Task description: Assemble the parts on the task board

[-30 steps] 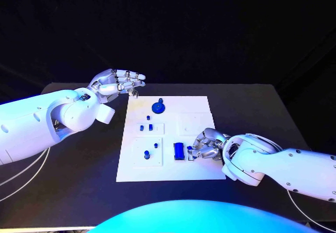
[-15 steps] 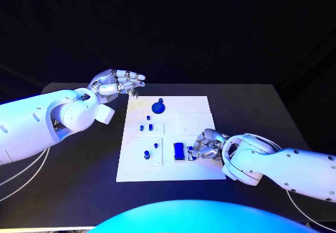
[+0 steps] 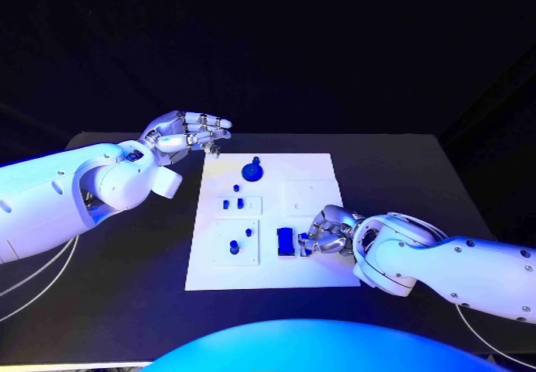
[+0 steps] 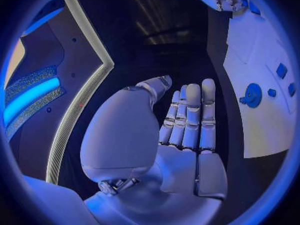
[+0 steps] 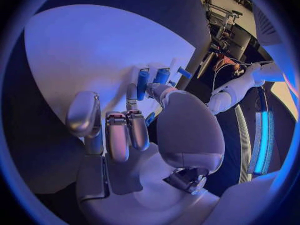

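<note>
Blue part [image 3: 286, 241] | beside right hand [image 3: 326, 232] curled fingers [image 3: 314, 242]; hold unclear | left hand [image 3: 184, 132] empty

Black table [image 3: 134, 287], matte top, far edge meeting a black backdrop [image 3: 335, 62] that closes off the room behind. Blue-tinted light over the whole scene. Glowing blue light strip [image 4: 28, 99] off to the side; another lit strip [image 5: 260, 142] beside the table.

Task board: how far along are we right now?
Partly done, apparently. Small blue parts already stand on the task board, and a round blue part sits at its far end. The right hand works at a blue piece near the board's near edge. The left hand hovers off the board, holding nothing.
</note>
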